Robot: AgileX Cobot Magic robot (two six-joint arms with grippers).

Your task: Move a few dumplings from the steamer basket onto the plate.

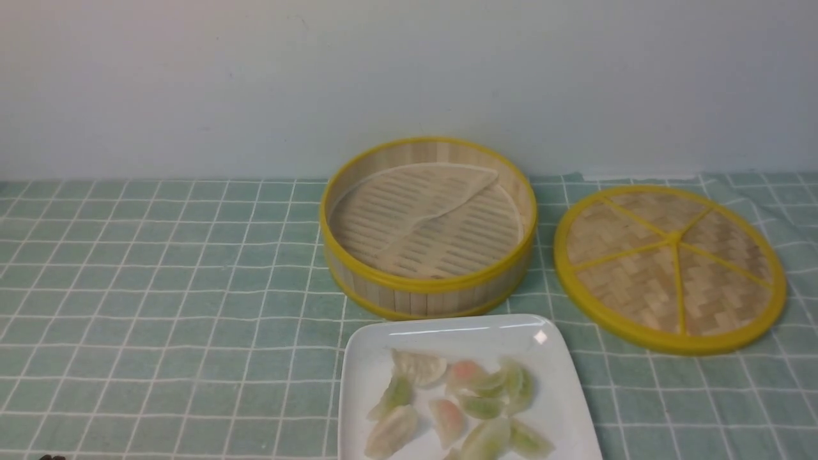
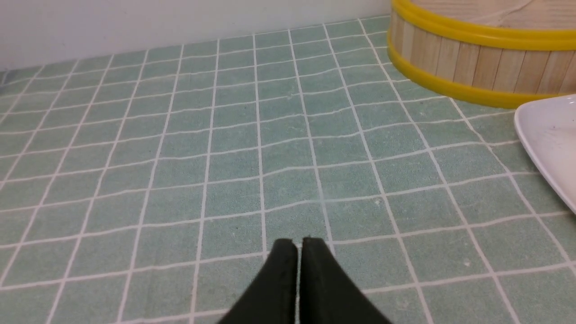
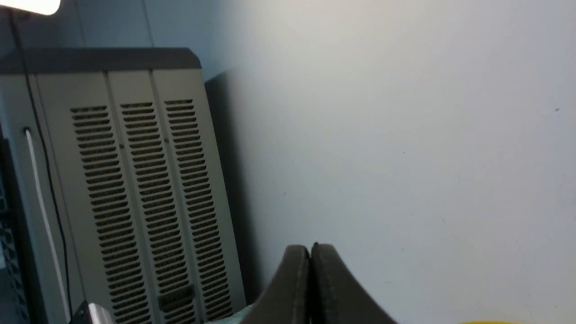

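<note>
Several dumplings lie in a loose pile on the white square plate at the front middle of the table. Behind it stands the steamer basket, holding only its pale liner, which is folded over at one side. My left gripper is shut with nothing in it, low over the green cloth to the left of the basket and the plate's corner. My right gripper is shut on nothing and points at the wall. Neither gripper shows in the front view.
The flat woven lid with yellow spokes lies on the cloth to the right of the basket. A green checked cloth covers the table. A pale wall rises behind. A beige vented cabinet stands in the right wrist view.
</note>
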